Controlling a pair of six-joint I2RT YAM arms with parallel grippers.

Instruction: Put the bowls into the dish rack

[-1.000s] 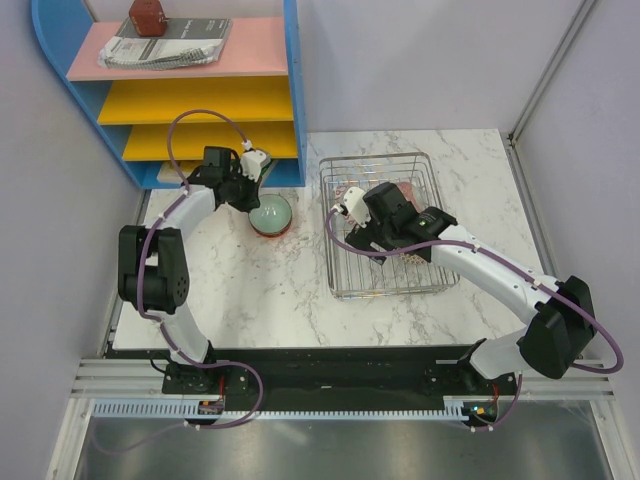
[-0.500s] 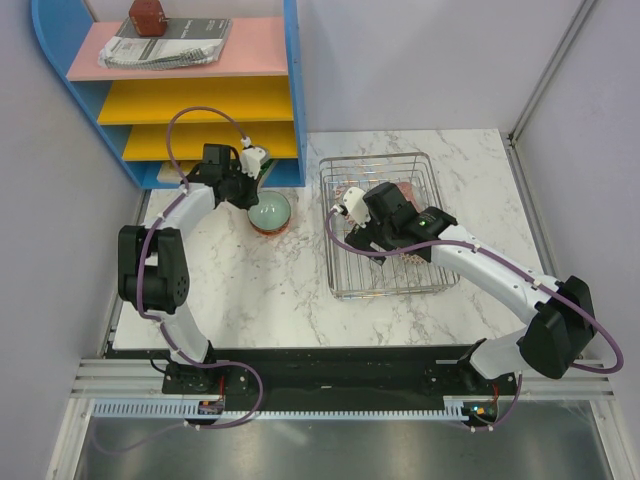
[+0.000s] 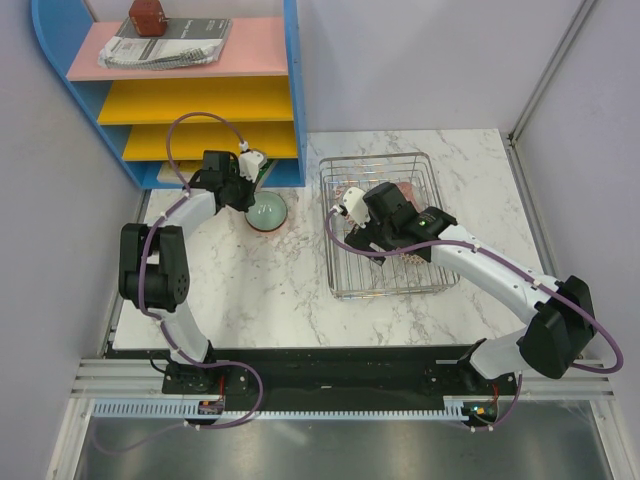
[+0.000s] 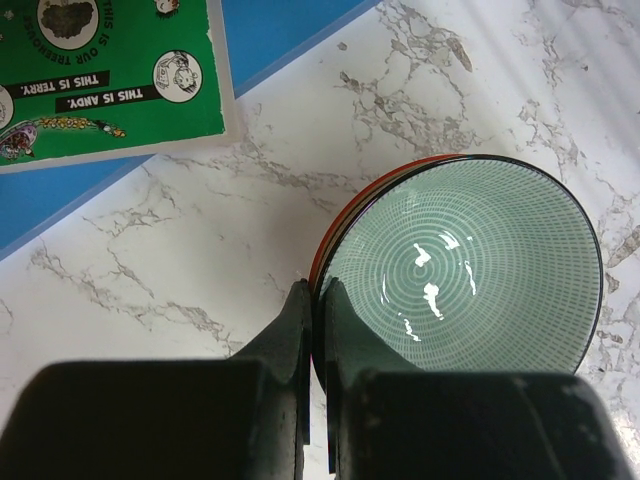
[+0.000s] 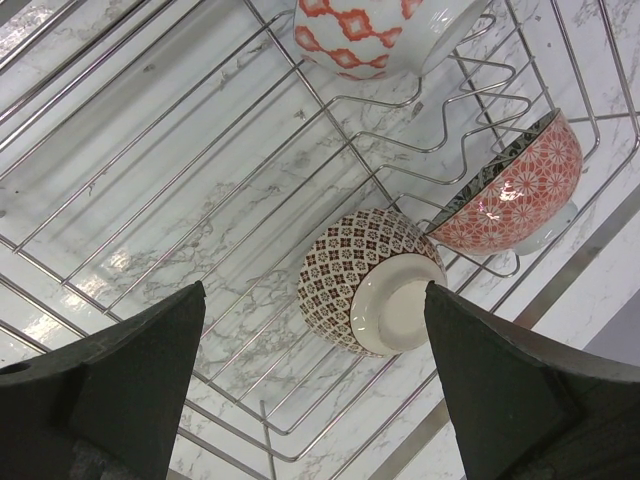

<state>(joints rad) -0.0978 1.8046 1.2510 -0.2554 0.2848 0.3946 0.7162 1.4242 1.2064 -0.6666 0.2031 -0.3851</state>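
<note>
A pale green bowl (image 4: 460, 270) sits on the marble table just in front of the blue shelf unit, also seen from above (image 3: 266, 211). A red-orange rim (image 4: 335, 232) of another bowl shows under its left edge. My left gripper (image 4: 315, 292) is shut on the near-left rim, one finger inside and one outside. The chrome dish rack (image 3: 334, 262) stands to the right. Three bowls lie in it: brown-patterned (image 5: 365, 280), red-and-white (image 5: 515, 190) and white with red diamonds (image 5: 380, 30). My right gripper (image 5: 312, 295) hangs open above the brown-patterned bowl, holding nothing.
The blue shelf unit (image 3: 200, 100) with yellow and pink trays stands at the back left, close behind the left gripper. A green printed card (image 4: 100, 80) lies on its lowest blue tray. Purple walls close in the table's left and right sides.
The left gripper and the green bowl have shifted slightly left and back toward the shelf, and less of the red bowl shows beneath. The right arm has not moved.
</note>
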